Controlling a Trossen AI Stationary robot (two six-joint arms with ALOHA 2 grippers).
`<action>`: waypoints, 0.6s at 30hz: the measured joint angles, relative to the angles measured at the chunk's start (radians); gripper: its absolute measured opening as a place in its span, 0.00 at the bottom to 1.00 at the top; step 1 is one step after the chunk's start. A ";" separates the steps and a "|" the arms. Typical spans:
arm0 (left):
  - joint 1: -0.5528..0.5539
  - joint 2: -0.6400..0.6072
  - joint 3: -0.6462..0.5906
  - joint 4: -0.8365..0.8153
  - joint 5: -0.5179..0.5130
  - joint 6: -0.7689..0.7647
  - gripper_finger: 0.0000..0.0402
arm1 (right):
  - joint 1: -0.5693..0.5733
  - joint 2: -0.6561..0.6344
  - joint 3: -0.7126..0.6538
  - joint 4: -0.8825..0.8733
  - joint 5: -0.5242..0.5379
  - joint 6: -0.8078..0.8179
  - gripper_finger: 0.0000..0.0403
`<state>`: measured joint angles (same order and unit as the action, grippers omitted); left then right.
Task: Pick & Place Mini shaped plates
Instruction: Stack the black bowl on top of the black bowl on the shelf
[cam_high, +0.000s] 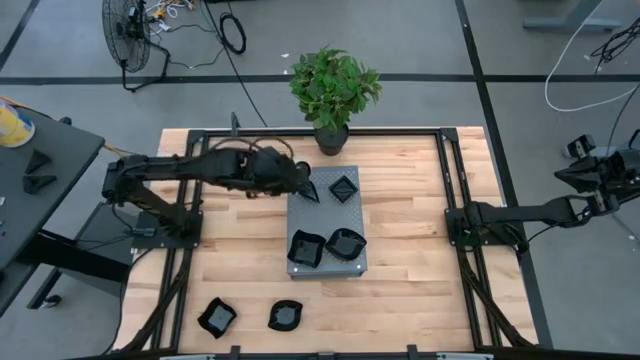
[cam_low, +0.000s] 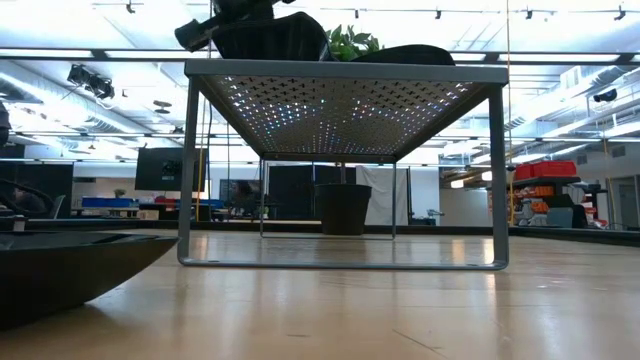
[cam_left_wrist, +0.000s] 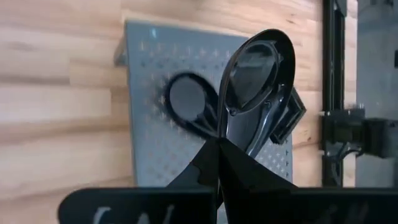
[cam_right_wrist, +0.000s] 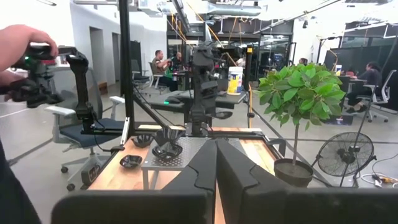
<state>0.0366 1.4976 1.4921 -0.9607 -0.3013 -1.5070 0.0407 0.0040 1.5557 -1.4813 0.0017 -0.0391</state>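
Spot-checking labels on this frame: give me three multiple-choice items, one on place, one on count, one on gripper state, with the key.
1. Where is the left gripper?
A. Over the grey perforated stand's far-left corner
B. Beside the two plates on the bare wood
C. Off the table's right edge

2. How many black mini plates lie on the bare wood, off the stand?
A. None
B. Two
C. Five

3. What is the left gripper doing?
A. Open, empty
B. Shut, empty
C. Shut on a teardrop plate

Key:
1 A: the high view puts the left gripper over the stand.
2 B: one plate and another lie near the front edge.
3 C: the left wrist view shows the teardrop plate pinched at its narrow end.
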 joint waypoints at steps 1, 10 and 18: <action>-0.015 0.010 0.000 0.002 -0.017 -0.036 0.01 | 0.000 0.000 0.000 0.000 0.000 0.000 0.04; -0.109 0.049 0.000 0.028 -0.196 -0.319 0.01 | 0.000 0.000 0.000 0.001 0.000 0.000 0.04; -0.144 0.051 0.000 0.114 -0.332 -0.331 0.01 | 0.000 0.000 0.000 0.000 0.000 0.000 0.04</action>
<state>-0.1077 1.5486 1.4921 -0.8466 -0.6332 -1.8383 0.0410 0.0040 1.5555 -1.4811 0.0017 -0.0391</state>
